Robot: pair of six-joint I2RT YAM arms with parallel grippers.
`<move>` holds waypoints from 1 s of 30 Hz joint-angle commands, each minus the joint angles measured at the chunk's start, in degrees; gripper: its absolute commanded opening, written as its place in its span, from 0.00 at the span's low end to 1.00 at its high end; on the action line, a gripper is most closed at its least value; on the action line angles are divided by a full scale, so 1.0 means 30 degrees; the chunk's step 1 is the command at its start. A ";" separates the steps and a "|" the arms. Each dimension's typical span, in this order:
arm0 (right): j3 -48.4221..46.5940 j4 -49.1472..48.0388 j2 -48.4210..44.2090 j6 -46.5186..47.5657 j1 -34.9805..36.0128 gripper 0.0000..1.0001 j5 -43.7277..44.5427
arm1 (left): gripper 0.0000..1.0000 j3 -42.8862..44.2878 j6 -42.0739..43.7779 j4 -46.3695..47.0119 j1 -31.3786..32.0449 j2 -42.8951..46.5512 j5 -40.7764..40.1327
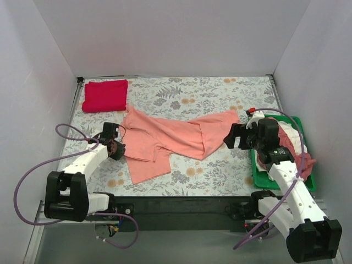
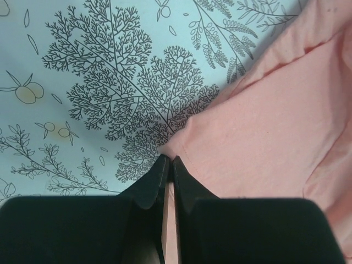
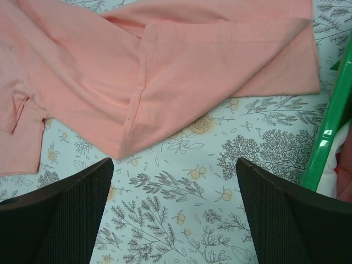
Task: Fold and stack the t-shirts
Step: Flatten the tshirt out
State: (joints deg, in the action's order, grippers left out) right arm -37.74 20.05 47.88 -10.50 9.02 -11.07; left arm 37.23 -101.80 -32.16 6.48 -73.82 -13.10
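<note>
A salmon-pink t-shirt [image 1: 170,137] lies crumpled and partly spread across the middle of the floral tablecloth. A folded red t-shirt [image 1: 104,95] sits at the back left corner. My left gripper [image 1: 116,148] is at the pink shirt's left edge. In the left wrist view it [image 2: 169,162] is shut, with a strip of the pink fabric [image 2: 275,126] pinched between the fingers. My right gripper [image 1: 234,137] is open and empty, just off the shirt's right end. In the right wrist view it [image 3: 173,162] hovers over bare cloth, just near of the shirt's hem [image 3: 181,66].
A green tray [image 1: 306,177] stands at the right edge, holding more crumpled garments, white and reddish [image 1: 291,140]; its rim shows in the right wrist view [image 3: 330,121]. White walls enclose the table on three sides. Purple cables loop beside both arms.
</note>
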 commanded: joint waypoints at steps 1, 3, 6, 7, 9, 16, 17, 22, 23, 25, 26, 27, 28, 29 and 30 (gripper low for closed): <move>-0.1102 -0.0356 0.0884 0.0249 0.0448 0.98 -0.0938 | 0.00 0.0713 0.0446 -0.0792 -0.0080 0.1636 -0.0320; -0.1687 -0.0560 0.1876 0.0104 0.1238 0.98 -0.0152 | 0.00 0.0801 0.0534 -0.0764 -0.0080 0.2483 -0.0203; -0.2854 -0.0824 0.3776 -0.0306 0.3814 0.98 0.2715 | 0.00 0.0977 0.0739 -0.0735 -0.0080 0.3188 0.0177; -0.3238 -0.0883 0.4396 -0.0424 0.5039 0.98 0.3419 | 0.00 0.1152 0.0827 -0.0734 -0.0080 0.3220 0.0352; -0.4463 -0.0913 0.6439 -0.0717 0.5984 0.98 0.5559 | 0.00 0.1357 0.0974 -0.0822 -0.0080 0.3279 0.0909; -0.8418 -0.0359 1.2745 -0.0953 0.9001 0.98 0.9925 | 0.00 0.1710 0.0945 -0.1115 -0.0051 0.3572 0.1261; -0.8862 0.0224 1.3390 -0.1068 0.9209 0.98 1.0858 | 0.00 0.1623 0.0974 -0.1086 -0.0080 0.3659 0.1320; -1.0798 0.1752 1.6791 -0.1568 0.9884 0.98 1.3677 | 0.00 0.1418 0.0829 -0.1145 -0.0051 0.3806 0.0679; -1.1235 0.1840 1.7143 -0.1423 0.9856 0.98 1.3854 | 0.00 0.1388 0.0798 -0.1144 -0.0051 0.3835 0.0647; -1.1647 0.2162 1.8285 -0.1392 0.9856 0.98 1.4642 | 0.00 0.1329 0.0740 -0.1173 -0.0051 0.3777 0.0676; -1.2114 0.2308 1.8666 -0.1334 0.9885 0.98 1.4937 | 0.00 0.1300 0.0740 -0.1145 -0.0051 0.3777 0.0676; -1.2380 0.2455 1.9395 -0.1391 0.9856 0.98 1.5288 | 0.00 0.1271 0.0711 -0.1144 -0.0051 0.3777 0.0676; -1.2585 0.2891 1.9750 -0.1450 0.9856 0.98 1.5553 | 0.00 0.1271 0.0681 -0.1144 -0.0051 0.3777 0.0647; -1.2964 0.3156 2.0363 -0.1450 0.9885 0.98 1.6077 | 0.00 0.1242 0.0710 -0.1144 -0.0051 0.3777 0.0618; -1.3084 0.3217 2.0630 -0.1479 0.9856 0.98 1.6634 | 0.00 0.1270 0.0623 -0.1231 -0.0051 0.3748 0.0531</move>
State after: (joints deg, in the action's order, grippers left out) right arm -72.77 26.00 106.37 -13.80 38.68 30.15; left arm 40.53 -99.48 -34.79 6.48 -64.12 -10.09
